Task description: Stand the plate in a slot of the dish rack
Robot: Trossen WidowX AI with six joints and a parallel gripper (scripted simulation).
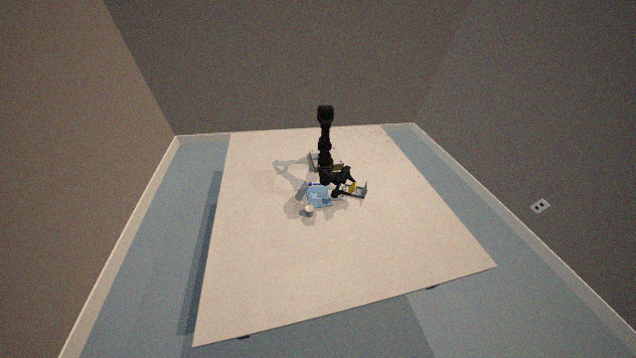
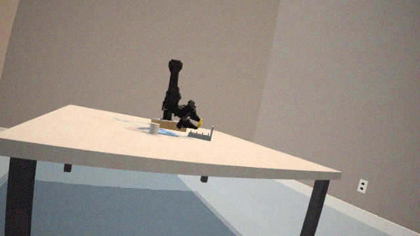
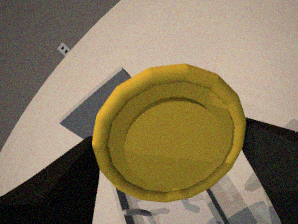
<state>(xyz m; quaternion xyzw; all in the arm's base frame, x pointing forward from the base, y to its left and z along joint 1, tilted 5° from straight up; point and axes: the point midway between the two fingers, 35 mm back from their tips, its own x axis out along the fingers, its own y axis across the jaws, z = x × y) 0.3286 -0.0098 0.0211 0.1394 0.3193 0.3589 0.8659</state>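
The yellow plate [image 1: 352, 188] [image 2: 199, 123] [image 3: 175, 145] is held across its rim by my gripper [image 1: 351, 187] [image 2: 199, 124] [image 3: 170, 135], which is shut on it with the two black fingers at opposite edges. The plate is steeply tilted, close to upright, in the exterior view. It hangs just above the grey dish rack [image 1: 365, 192] [image 2: 201, 136] [image 3: 95, 104], not seated in it. The rack has rows of short pegs and a tall panel at one end. In the wrist view the plate hides much of the rack, so its slots cannot be lined up by eye.
A light blue flat piece [image 1: 318, 193] [image 2: 168, 132] lies beside the rack, with a white cup [image 1: 309, 211] [image 2: 154, 128] near its corner. A dark blue thin item [image 1: 315, 184] lies at its back edge. A brown-sided box [image 1: 338, 168] [image 2: 168, 125] stands near the arm's base.
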